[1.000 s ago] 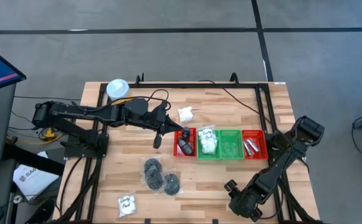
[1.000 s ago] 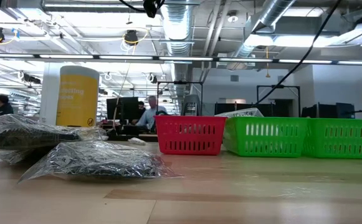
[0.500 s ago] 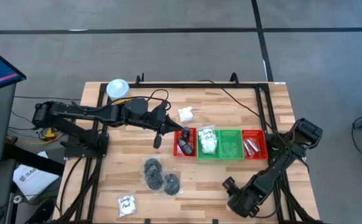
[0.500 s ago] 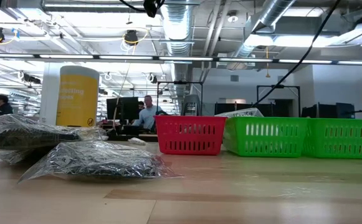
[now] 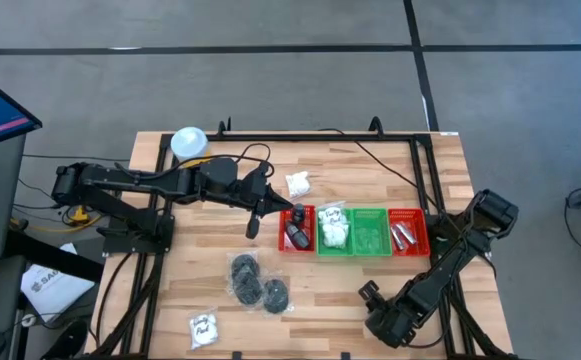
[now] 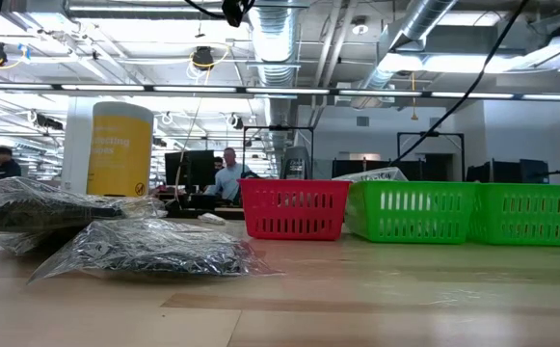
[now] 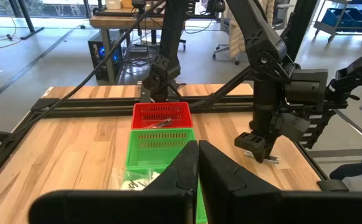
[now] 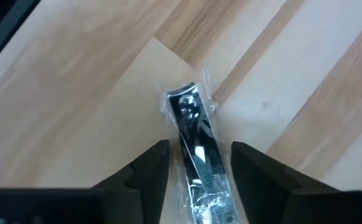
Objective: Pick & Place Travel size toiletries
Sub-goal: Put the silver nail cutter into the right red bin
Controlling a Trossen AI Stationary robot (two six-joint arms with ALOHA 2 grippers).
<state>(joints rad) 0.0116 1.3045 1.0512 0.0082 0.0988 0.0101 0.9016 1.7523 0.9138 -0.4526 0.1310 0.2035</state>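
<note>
We had the right end effector (image 8: 196, 165) low over the table's near right edge, fingers parted on either side of a small silvery item in clear wrap (image 8: 195, 146), not yet gripping: the pick step. Next we needed to close squarely, then lift. Our left end effector (image 7: 198, 163) hung shut near the red tray (image 5: 296, 229).

Lighting is bright and even, supplied by ceiling strip lights (image 6: 260, 89) above the worktop (image 5: 210, 270). Shadows on the worktop are soft and short. A wrapped metal clipper (image 8: 195, 149) shows glare and slight blur.
</note>
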